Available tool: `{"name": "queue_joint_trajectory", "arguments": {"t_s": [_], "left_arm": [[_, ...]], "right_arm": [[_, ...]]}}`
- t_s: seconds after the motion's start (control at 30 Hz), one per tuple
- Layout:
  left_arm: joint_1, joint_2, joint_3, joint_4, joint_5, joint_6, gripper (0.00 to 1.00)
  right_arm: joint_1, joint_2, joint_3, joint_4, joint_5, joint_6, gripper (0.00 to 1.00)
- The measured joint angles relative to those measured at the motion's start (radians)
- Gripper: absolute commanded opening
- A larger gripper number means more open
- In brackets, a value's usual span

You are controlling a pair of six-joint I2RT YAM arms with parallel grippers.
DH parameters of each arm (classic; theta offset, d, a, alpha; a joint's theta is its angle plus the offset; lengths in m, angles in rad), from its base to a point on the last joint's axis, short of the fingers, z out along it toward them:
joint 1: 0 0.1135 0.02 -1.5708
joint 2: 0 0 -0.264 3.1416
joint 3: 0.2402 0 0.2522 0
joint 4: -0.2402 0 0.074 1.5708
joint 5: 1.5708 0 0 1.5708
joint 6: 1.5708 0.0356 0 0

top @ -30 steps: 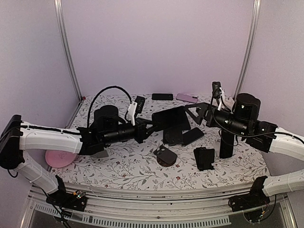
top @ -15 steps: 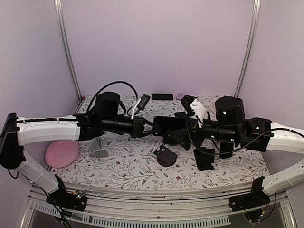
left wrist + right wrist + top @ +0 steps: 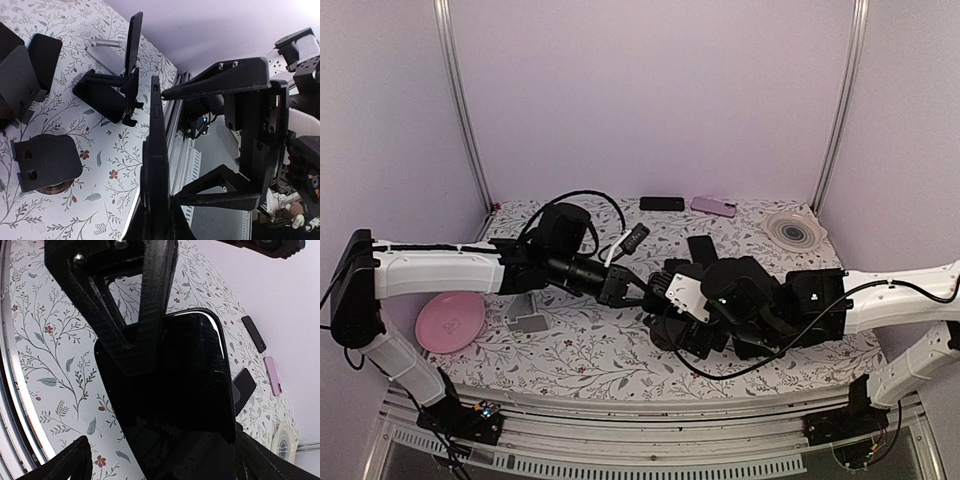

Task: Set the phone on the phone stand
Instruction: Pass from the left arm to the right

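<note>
The right gripper (image 3: 172, 145) stands with its jaws spread wide, its tips reaching to the black phone (image 3: 155, 130), which the left gripper (image 3: 156, 200) clamps edge-on in the air above the near side of the floral table (image 3: 590, 350). This looks like a handover: the right jaws should straddle the phone's opposite edges squarely and close firmly before the left lets go (whether they touch it yet I cannot tell). The pink plate (image 3: 450, 322) at the left has nothing on it. The black round-based phone stand (image 3: 47, 160) below carries no phone.
</note>
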Motion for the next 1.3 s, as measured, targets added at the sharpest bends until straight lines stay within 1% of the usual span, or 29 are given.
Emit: {"name": "queue_joint_trajectory", "arguments": {"t_s": [0.33,0.67,0.73,0.97,1.13,1.3], "left_arm": [[0.0,0.019,0.023,-0.017,0.038,0.001,0.0],[-0.018,0.054,0.046,-0.017,0.048,0.002,0.0],[-0.023,0.061,0.048,-0.017,0.049,0.003,0.0],[-0.032,0.072,0.049,-0.017,0.051,0.003,0.0],[-0.034,0.077,0.051,-0.018,0.053,0.003,0.0],[-0.034,0.082,0.053,-0.019,0.055,0.003,0.0]], "right_arm": [[0.0,0.041,0.019,-0.005,0.063,-0.04,0.99],[0.0,0.07,0.034,0.005,0.062,-0.05,1.0],[0.0,0.076,0.036,0.011,0.062,-0.051,0.97],[0.0,0.089,0.037,0.028,0.062,-0.06,0.83],[0.0,0.096,0.038,0.029,0.063,-0.059,0.82],[0.0,0.099,0.038,0.027,0.063,-0.061,0.73]]}}
